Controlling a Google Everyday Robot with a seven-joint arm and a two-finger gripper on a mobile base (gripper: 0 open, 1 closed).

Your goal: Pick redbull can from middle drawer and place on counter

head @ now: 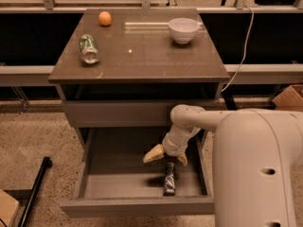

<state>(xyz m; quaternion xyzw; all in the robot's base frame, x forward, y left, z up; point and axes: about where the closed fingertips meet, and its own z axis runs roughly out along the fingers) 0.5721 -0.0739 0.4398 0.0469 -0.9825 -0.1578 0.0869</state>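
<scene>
The redbull can (169,178) lies on its side on the floor of the open middle drawer (113,186), near the front right. My gripper (167,157) hangs inside the drawer just above and behind the can. Its cream fingers (154,153) are spread apart and hold nothing. The counter (142,56) tops the cabinet above the drawer.
On the counter lie a green can (88,48) on its side at the left, an orange (105,18) at the back left and a white bowl (183,30) at the back right. A shallower closed drawer front (118,113) sits above the open one. A black pole (33,193) lies on the floor at the left.
</scene>
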